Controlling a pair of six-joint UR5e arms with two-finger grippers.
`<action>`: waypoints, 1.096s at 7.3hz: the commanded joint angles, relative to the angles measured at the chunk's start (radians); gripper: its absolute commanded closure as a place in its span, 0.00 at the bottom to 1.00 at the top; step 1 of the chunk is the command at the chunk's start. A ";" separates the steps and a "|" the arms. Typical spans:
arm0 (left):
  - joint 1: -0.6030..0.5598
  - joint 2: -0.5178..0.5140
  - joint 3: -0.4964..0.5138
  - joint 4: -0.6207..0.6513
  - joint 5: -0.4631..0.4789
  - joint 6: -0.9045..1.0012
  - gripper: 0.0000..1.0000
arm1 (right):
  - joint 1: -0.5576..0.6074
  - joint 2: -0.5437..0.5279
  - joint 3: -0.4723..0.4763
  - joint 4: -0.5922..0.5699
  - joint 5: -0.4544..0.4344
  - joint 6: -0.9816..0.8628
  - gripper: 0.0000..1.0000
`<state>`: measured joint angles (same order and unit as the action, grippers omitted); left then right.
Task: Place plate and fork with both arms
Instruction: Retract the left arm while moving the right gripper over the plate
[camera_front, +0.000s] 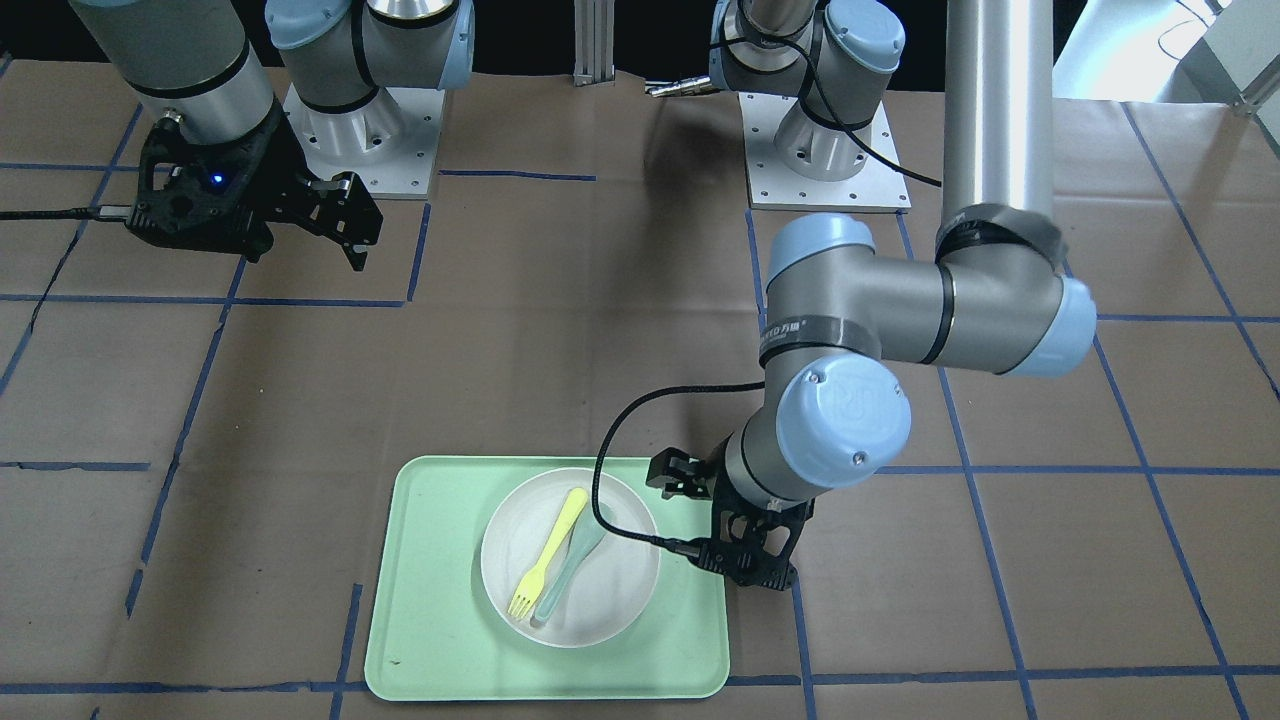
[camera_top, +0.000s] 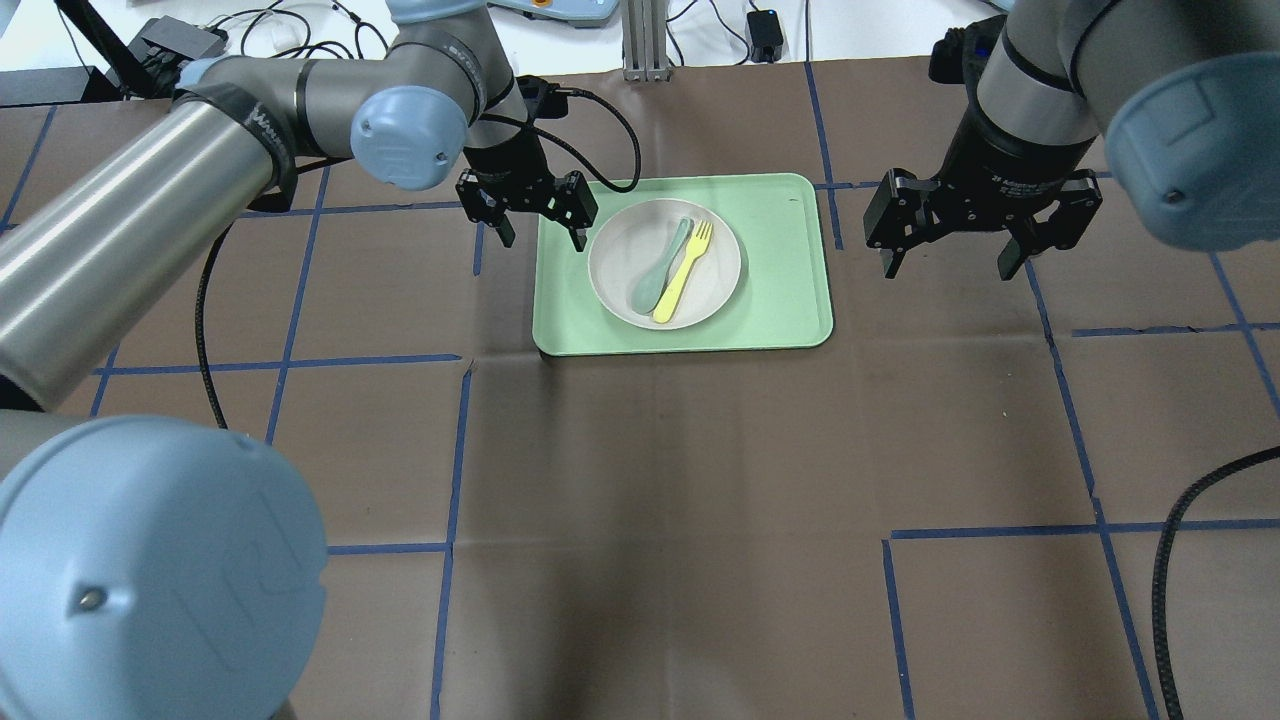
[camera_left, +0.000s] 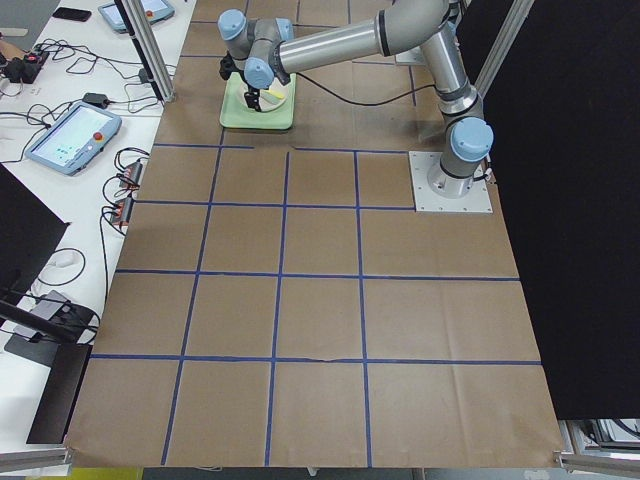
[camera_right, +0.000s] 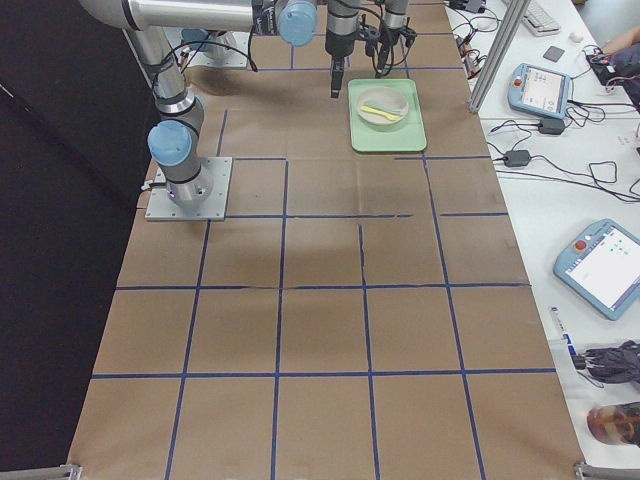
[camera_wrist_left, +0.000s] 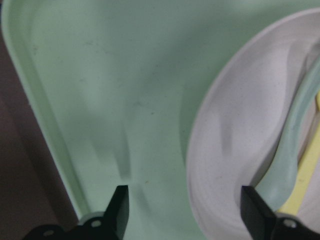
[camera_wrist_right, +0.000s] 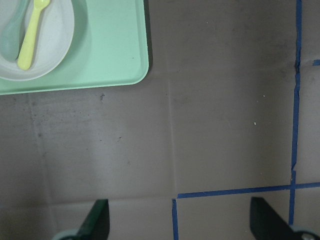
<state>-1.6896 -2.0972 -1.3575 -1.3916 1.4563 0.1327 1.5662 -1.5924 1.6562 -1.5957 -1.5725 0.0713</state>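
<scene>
The off-white plate (camera_top: 720, 270) lies on the light-green tray (camera_top: 780, 290). The pale-yellow fork (camera_top: 685, 270) lies in the plate beside a grey-green spoon (camera_top: 660, 270). My left gripper (camera_top: 542, 240) is open and empty, low over the tray's left part. In the left wrist view (camera_wrist_left: 187, 210) one finger is over the tray (camera_wrist_left: 100, 100) and the other over the plate's (camera_wrist_left: 235, 150) rim. My right gripper (camera_top: 947, 268) is open and empty above the bare table, right of the tray. In its wrist view the plate (camera_wrist_right: 50, 45) and fork (camera_wrist_right: 31, 35) show at the top left.
The table is covered in brown paper with blue tape lines (camera_top: 1000, 532). A black cable (camera_top: 610, 130) loops from the left wrist over the tray's far edge. The arm bases (camera_front: 825, 150) stand at the robot's side of the table.
</scene>
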 joint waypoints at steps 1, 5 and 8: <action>0.002 0.194 -0.061 -0.143 0.097 -0.004 0.00 | 0.002 0.006 -0.010 -0.001 0.000 0.010 0.00; 0.127 0.613 -0.348 -0.204 0.098 -0.027 0.00 | 0.024 0.078 -0.036 -0.107 0.003 0.119 0.00; 0.142 0.636 -0.362 -0.210 0.131 -0.027 0.00 | 0.147 0.275 -0.206 -0.130 0.008 0.261 0.00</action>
<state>-1.5533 -1.4530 -1.7280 -1.6006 1.5772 0.1061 1.6570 -1.4124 1.5328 -1.7125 -1.5633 0.2660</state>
